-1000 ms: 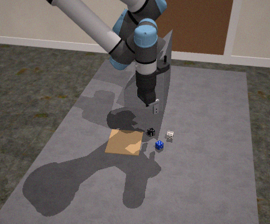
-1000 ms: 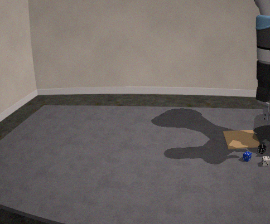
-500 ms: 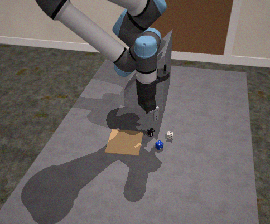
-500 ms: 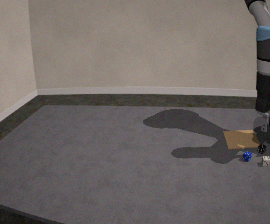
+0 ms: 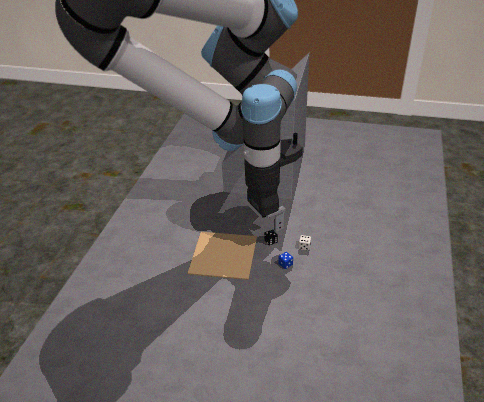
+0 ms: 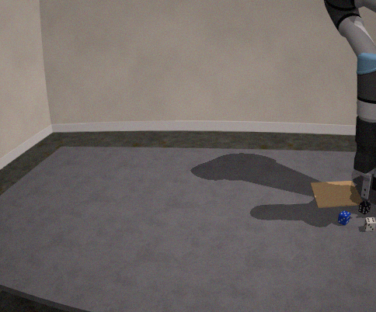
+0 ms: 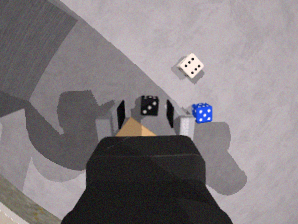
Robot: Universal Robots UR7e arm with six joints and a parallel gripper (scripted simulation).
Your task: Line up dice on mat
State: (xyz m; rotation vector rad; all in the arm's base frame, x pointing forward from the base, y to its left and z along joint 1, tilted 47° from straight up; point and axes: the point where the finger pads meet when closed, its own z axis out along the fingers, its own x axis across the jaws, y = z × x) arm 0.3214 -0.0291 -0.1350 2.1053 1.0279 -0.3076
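Note:
The black die [image 5: 271,237] [image 6: 364,207] [image 7: 149,105] lies on the table just beside the mat, three pips up. The blue die [image 5: 286,260] [image 6: 344,217] [image 7: 202,113] shows five on top, and the white die [image 5: 305,242] [image 6: 370,224] [image 7: 191,66] shows six. Both lie on the table, farther from the mat. The orange-tan mat [image 5: 219,260] [image 6: 331,197] [image 7: 133,129] lies flat with no die on it. My gripper [image 5: 272,228] [image 6: 370,192] [image 7: 145,108] is open and empty, a little above the black die, which shows between the fingers in the wrist view.
The grey table [image 5: 369,310] [image 6: 135,233] carries the dice and mat. A grey upright panel [image 5: 300,107] stands behind my gripper in the top view. The arm's shadow falls across part of the mat and the table. The blue die lies outside one finger in the wrist view.

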